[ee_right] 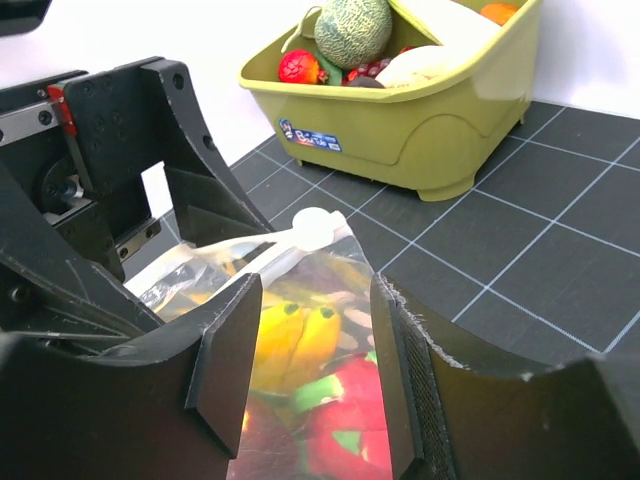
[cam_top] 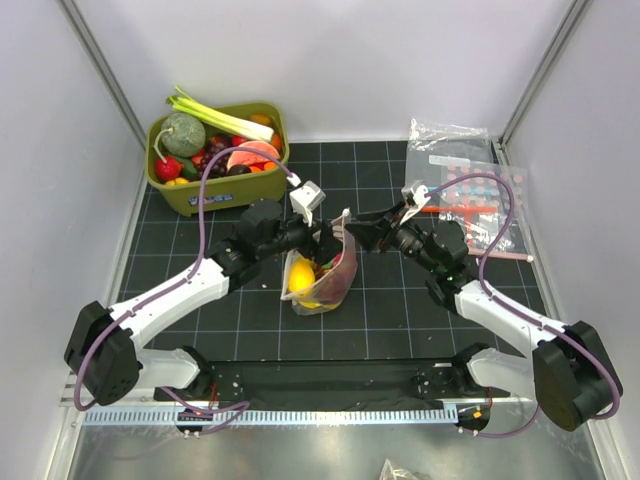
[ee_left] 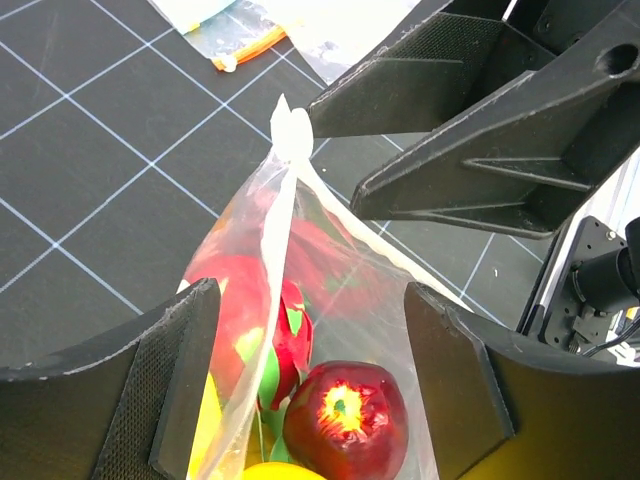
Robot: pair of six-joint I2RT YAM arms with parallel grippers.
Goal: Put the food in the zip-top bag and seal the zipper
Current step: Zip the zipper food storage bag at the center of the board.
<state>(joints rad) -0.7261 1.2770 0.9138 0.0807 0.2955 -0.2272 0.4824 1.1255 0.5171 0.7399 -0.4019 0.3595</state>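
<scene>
Left tool (ee_left: 310,292) spread astride zip-top bag (ee_left: 322,235), right tool (ee_right: 318,290) spread likewise, perhaps untouching, food (ee_left: 345,420) inside

You can see one small blue-and-white sticker (ee_right: 311,135) on the side wall of the green bin (ee_right: 450,120). Its print is too small to read, and nothing else carries legible text.

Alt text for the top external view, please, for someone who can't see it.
A clear zip-top bag holding toy food stands mid-table, with the left gripper and right gripper reaching to its top edge from either side. A green bin of more toy produce sits back left; spare bags lie back right.
</scene>
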